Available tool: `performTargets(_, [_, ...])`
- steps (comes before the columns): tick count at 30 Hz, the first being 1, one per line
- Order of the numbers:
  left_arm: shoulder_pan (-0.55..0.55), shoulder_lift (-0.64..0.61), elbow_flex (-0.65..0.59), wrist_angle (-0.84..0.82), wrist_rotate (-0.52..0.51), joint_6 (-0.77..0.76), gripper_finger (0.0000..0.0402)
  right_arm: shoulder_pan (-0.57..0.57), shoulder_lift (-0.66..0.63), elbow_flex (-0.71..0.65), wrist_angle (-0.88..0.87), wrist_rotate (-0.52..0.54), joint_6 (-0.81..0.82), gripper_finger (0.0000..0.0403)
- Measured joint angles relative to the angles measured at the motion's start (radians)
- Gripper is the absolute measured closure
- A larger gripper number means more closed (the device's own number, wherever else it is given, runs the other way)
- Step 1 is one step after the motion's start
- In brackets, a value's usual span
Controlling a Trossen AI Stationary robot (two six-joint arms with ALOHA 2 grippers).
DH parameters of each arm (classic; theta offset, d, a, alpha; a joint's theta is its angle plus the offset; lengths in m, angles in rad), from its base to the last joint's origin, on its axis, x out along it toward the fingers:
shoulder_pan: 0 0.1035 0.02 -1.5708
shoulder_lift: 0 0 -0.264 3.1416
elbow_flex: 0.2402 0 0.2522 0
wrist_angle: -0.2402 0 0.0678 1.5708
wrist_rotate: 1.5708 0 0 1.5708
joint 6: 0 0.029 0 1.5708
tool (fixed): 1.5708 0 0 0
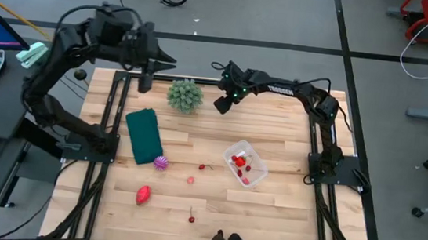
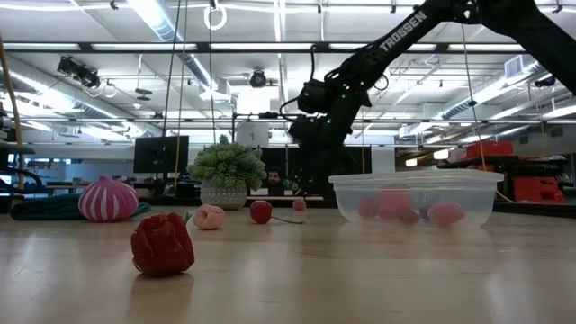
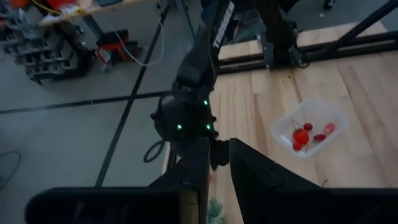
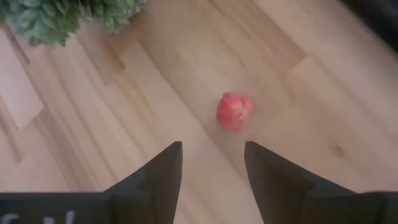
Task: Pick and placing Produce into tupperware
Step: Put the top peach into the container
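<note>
My right gripper [image 4: 211, 165] hangs with fingers apart and empty above a small pink-red berry [image 4: 234, 111].

The berry is rounded and lumpy, on bare wood near the spiky plant [image 1: 185, 95]. The clear tupperware [image 1: 257, 174] mid-table holds red pieces. My left gripper [image 3: 217, 163] is nearly closed, empty.

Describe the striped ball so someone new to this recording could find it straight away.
Start at the dark green folded cloth on the left half of the wooden table. At the cloth's near right corner, touching or almost touching its edge, lies the small purple-pink striped ball. It is the only striped piece; the loose fruits nearby are plain red or pink.
</note>
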Motion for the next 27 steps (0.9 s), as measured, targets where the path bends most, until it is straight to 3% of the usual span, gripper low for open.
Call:
performTargets(18, [0.001,0.02,0.0,0.001,-0.001,-0.022,0.0344,-0.012,-0.002,0.016,-0.002,0.051,-0.601,0.0222])
performTargets(27, [0.001,0.02,0.0,0.0,-0.001,-0.024,0.0342,-0.011,-0.003,-0.045,0.037,0.045,-0.738,0.0222])
